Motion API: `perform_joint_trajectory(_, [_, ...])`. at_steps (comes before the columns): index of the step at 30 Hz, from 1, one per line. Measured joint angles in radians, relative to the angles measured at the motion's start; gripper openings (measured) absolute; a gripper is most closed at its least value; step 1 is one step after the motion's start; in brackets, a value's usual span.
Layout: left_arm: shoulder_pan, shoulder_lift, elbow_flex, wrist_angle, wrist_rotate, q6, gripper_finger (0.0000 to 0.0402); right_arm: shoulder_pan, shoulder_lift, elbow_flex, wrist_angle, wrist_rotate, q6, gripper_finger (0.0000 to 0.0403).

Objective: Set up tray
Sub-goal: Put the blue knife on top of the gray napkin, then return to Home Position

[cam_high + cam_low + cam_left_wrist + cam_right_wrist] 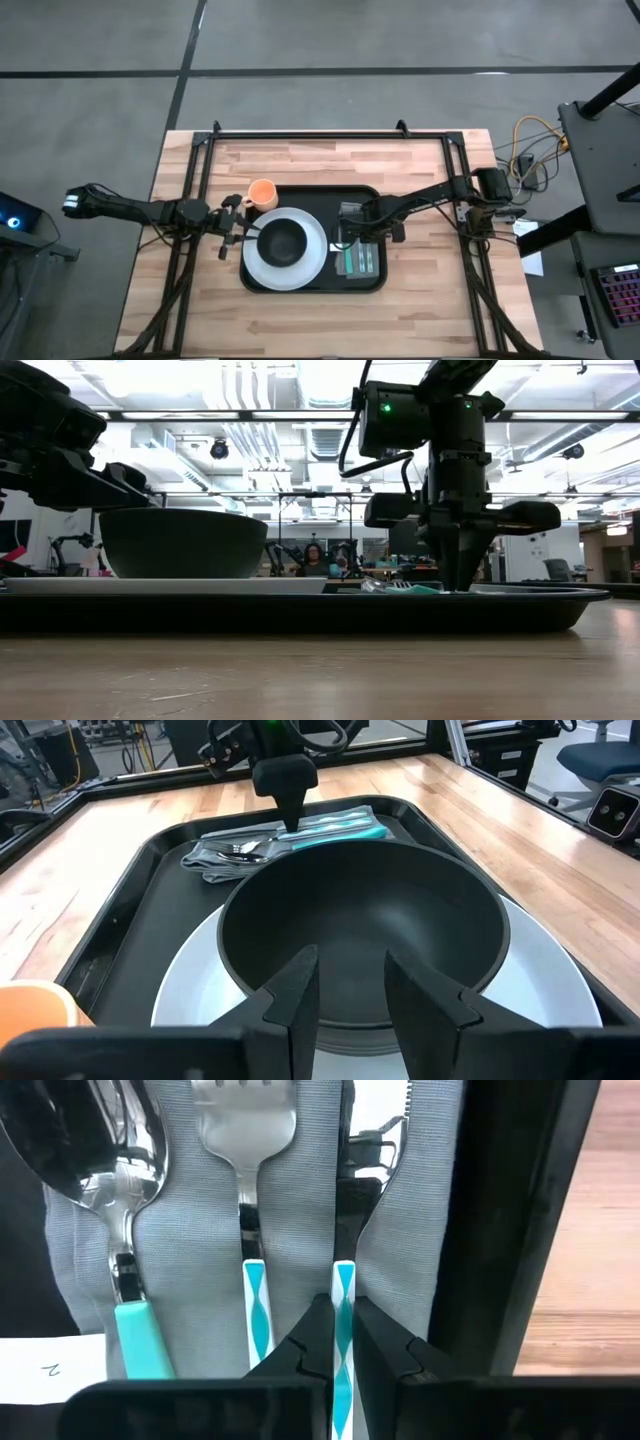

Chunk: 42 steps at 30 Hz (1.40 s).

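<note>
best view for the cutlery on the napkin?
Right wrist view: the spoon, fork and knife lie side by side on the grey napkin, the right gripper around the knife's handle. Left wrist shows them distant, high view tiny, low view barely over the tray rim.

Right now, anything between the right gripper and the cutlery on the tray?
Nothing visible. The right gripper is down over the grey napkin on the tray, fingers closed around a teal knife handle.
</note>
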Motion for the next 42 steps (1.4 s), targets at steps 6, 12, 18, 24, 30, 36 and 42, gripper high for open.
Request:
perform_joint_trajectory(6, [0.0, 0.0, 0.0, 0.0, 0.0, 0.0, 0.0096, -0.002, 0.0, -0.001, -0.001, -0.004, -0.01, 0.0041])
perform_joint_trajectory(12, [0.0, 0.0, 0.0, 0.0, 0.0, 0.0, 0.0096, -0.004, 0.0, 0.001, -0.007, -0.023, -0.02, 0.0093])
perform_joint_trajectory(18, [0.0, 0.0, 0.0, 0.0, 0.0, 0.0, 0.0096, -0.012, 0.0, 0.017, -0.009, -0.023, -0.074, 0.0119])
perform_joint_trajectory(24, [0.0, 0.0, 0.0, 0.0, 0.0, 0.0, 0.0096, -0.013, 0.0, 0.063, -0.002, -0.023, -0.09, 0.0128])
perform_joint_trajectory(30, [0.0, 0.0, 0.0, 0.0, 0.0, 0.0, 0.0096, -0.012, -0.001, 0.117, 0.003, 0.028, -0.097, 0.013])
perform_joint_trajectory(36, [0.0, 0.0, 0.0, 0.0, 0.0, 0.0, 0.0096, -0.013, -0.001, 0.173, 0.003, 0.064, -0.227, 0.013])
perform_joint_trajectory(42, [0.0, 0.0, 0.0, 0.0, 0.0, 0.0, 0.0096, -0.013, -0.001, 0.227, 0.008, 0.083, -0.49, 0.0126])
